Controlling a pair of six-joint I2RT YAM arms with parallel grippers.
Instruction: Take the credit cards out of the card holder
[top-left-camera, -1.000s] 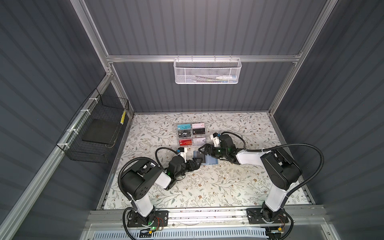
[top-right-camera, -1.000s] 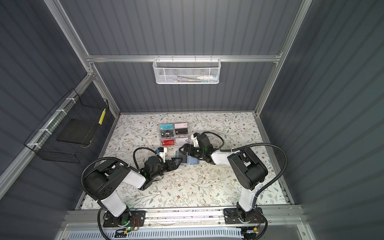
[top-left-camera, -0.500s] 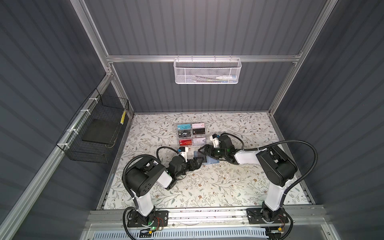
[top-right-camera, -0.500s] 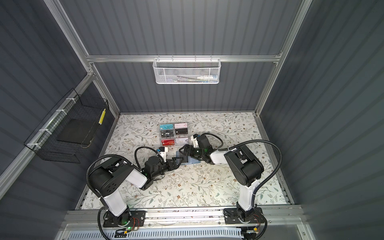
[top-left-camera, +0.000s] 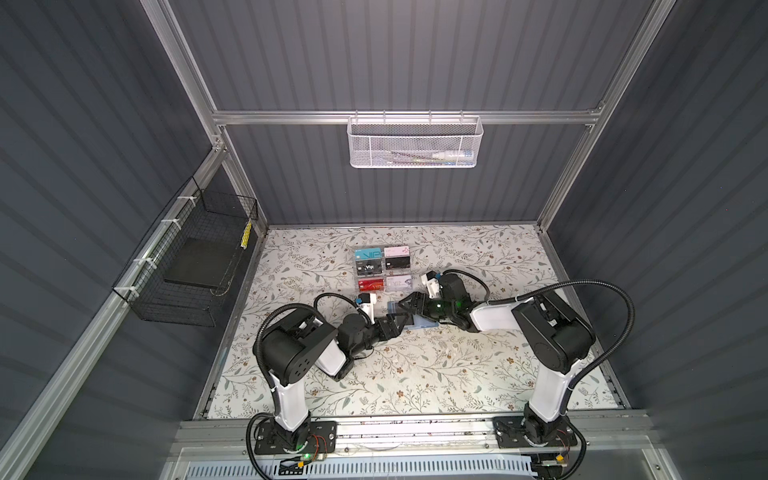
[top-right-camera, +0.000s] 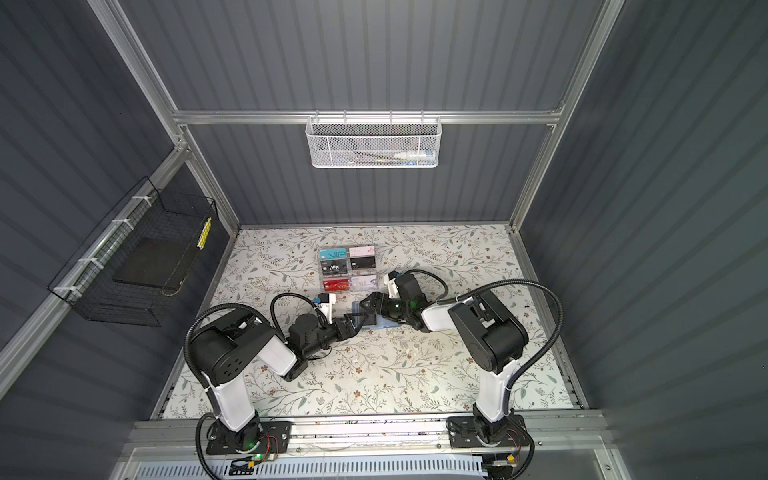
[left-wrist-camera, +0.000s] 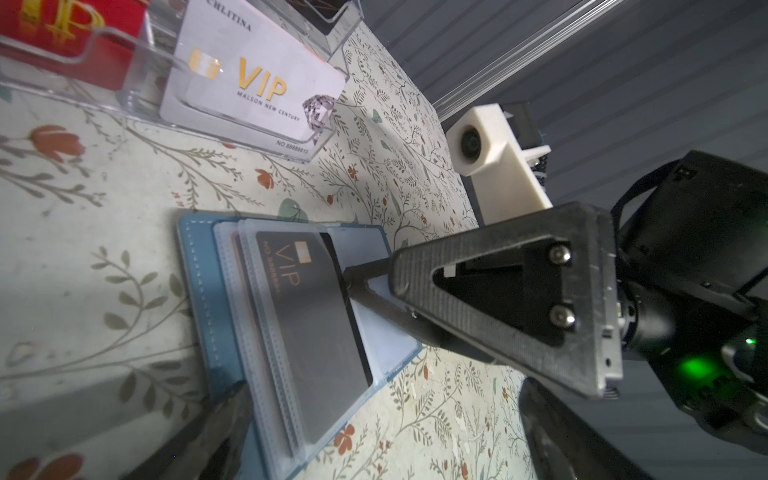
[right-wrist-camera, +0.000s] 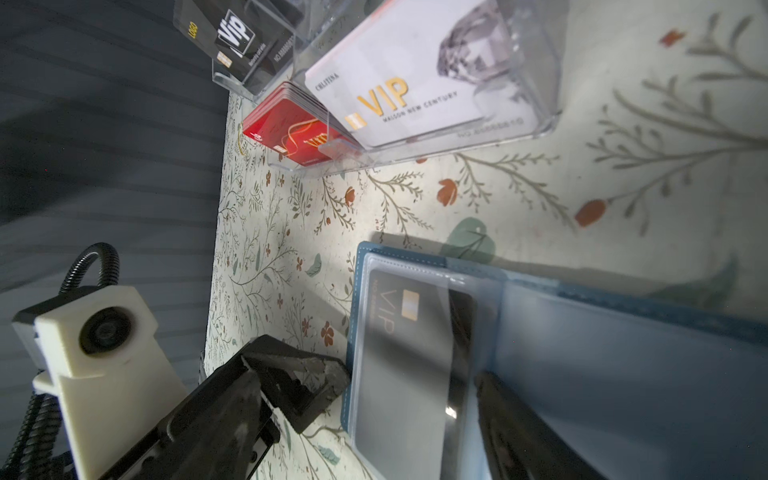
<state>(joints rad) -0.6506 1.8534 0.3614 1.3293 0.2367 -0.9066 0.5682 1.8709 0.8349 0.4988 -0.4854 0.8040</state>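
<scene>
— Containers first: what holds what?
— The slate-blue leather-like folding card holder (left-wrist-camera: 198, 291) lies open near the middle of the floral-patterned table (top-left-camera: 415, 374), just in front of the clear acrylic tiered rack (top-left-camera: 384, 270). Its top translucent sleeve holds a black plastic credit card (left-wrist-camera: 307, 328) lettered "VIP", with one long edge bare toward the fold. The rack, toward the table's rear edge, carries teal, pale pink, black, red and white cards.
— And the claws?
— The right gripper (top-left-camera: 409, 306) has its jaws apart and clamps nothing; one fingertip (left-wrist-camera: 405, 270) touches the card's bare edge. The left gripper (top-left-camera: 395, 326) is spread wide and empty, with one finger at the holder's outer edge.
— Elsewhere?
— The white mesh basket (top-left-camera: 413, 149) on the rear rail holds pens. The black wire basket (top-left-camera: 178, 307) on the left wall holds a dark flat slab.
</scene>
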